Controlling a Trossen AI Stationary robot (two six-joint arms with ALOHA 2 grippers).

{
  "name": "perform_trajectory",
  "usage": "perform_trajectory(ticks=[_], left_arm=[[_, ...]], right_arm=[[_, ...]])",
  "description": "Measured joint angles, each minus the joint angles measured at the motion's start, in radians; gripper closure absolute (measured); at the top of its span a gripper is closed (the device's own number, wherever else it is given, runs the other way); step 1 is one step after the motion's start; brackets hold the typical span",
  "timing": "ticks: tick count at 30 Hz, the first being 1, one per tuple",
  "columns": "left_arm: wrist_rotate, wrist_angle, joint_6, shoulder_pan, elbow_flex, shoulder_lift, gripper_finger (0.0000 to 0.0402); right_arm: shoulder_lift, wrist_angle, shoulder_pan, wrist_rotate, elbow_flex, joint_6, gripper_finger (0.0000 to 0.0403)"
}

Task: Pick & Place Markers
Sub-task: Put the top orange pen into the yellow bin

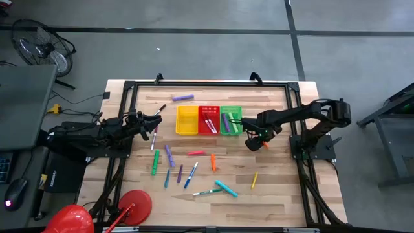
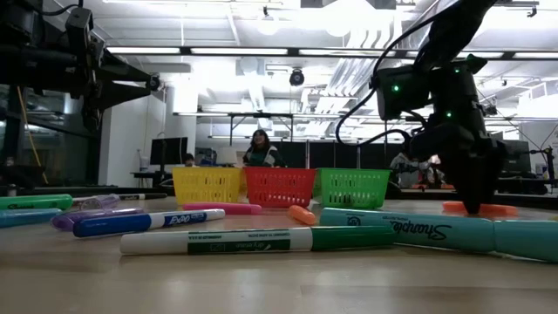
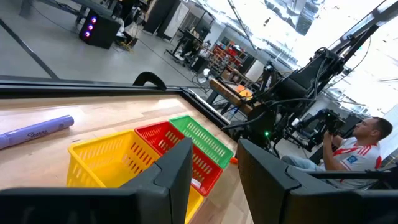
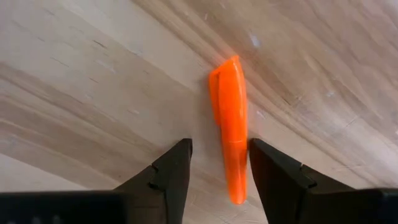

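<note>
While right pincer (image 4: pixel 217 168) straddles orange marker (image 4: pixel 229 124), jaws apart, bare wood surrounds.

Two dark jointed arms, black cables, small green indicator lights.

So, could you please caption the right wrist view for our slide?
Right gripper, fingers open, straddles a short orange plastic marker lying on the light wooden table.

Light wooden table (image 1: pixel 272 188), three mesh baskets (image 1: pixel 208 120) at upper centre, markers (image 1: pixel 187 169) scattered across centre and lower centre
</note>
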Motion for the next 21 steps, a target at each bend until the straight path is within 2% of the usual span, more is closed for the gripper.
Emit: perform_trajectory(ticks=[14,21], left_arm=[[0.0,0.0,0.0,0.0,0.0,0.0,0.0275],[0.0,0.0,0.0,0.0,0.0,0.0,0.0275]], right_arm=[[0.002,0.008,0.001,-0.019,-0.001,0.007,0.0361],[0.0,0.01,0.001,-0.021,0.002,0.009,0.0371]])
